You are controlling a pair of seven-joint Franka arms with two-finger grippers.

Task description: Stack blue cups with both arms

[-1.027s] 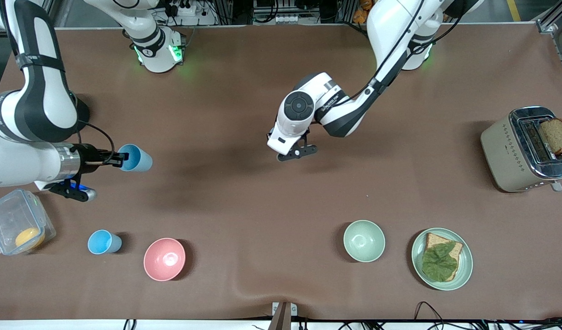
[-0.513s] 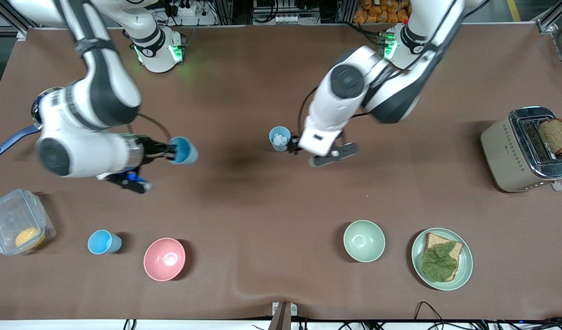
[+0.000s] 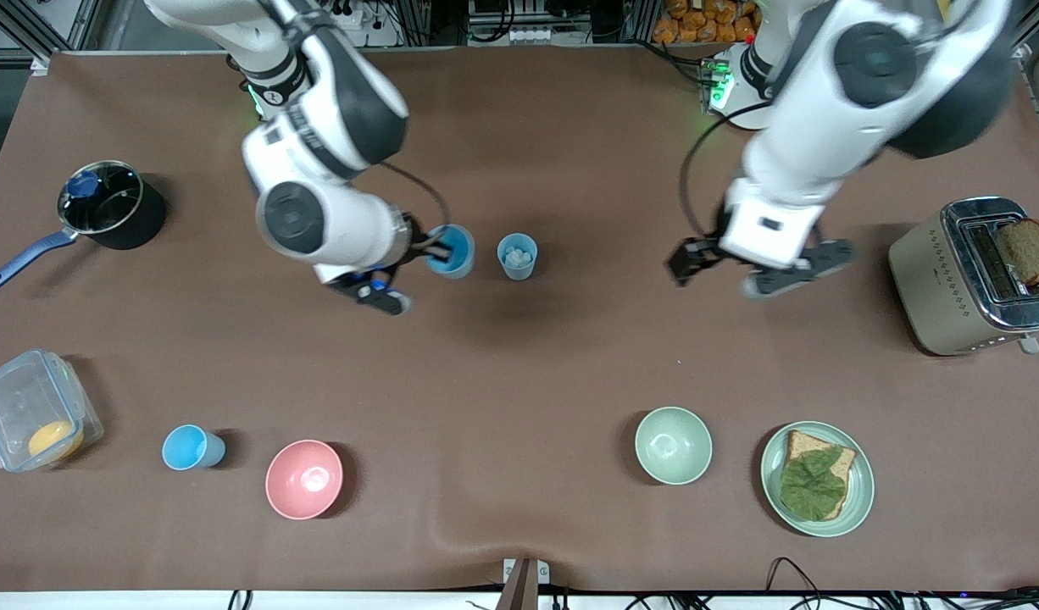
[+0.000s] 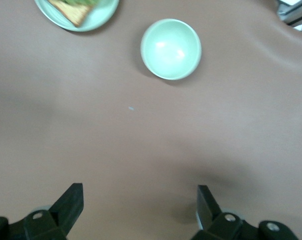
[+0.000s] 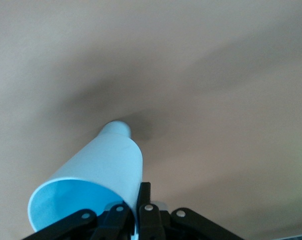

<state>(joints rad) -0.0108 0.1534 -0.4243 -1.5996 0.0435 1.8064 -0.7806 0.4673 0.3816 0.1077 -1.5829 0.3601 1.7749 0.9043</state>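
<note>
The right gripper point(image 3: 430, 248) pinches the rim of a blue cup point(image 3: 452, 251) and hangs it just beside the standing cup point(image 3: 517, 256) mid-tabletop point(image 3: 519, 364). The stacking step looks under way; next, the held cup needs centring over that one, which appears to hold white bits. A third cup point(image 3: 192, 447) waits beside the pink bowl point(image 3: 304, 479). The left gripper point(image 3: 761, 264) hovers empty, fingers point(image 4: 71, 205) spread wide.
</note>
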